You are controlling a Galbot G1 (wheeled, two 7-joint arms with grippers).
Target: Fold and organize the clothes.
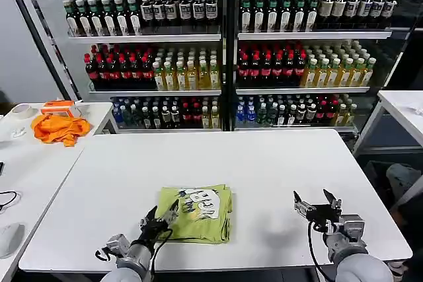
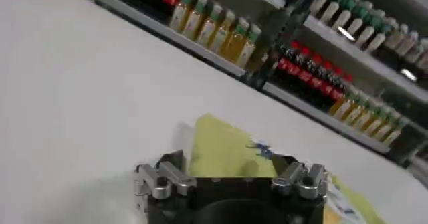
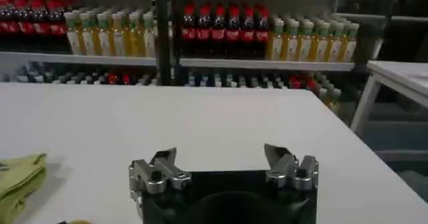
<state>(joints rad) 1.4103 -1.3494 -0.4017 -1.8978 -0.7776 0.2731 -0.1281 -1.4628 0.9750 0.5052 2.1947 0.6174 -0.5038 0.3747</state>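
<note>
— T-shirt (image 1: 195, 212): where is it placed relative to the claws?
— It is seen folded, graphic up, just beyond the left gripper (image 1: 160, 216), whose fingers are spread at its near-left edge. The right gripper (image 1: 316, 201) is held well apart over bare tabletop, fingers spread.

— What surface and room are shown?
— A white table (image 1: 264, 163) is backed by shelves of bottled drinks (image 1: 225, 51). An orange cloth (image 1: 59, 128) lies on a side table.

— Any writing?
— The white print cannot be read.
</note>
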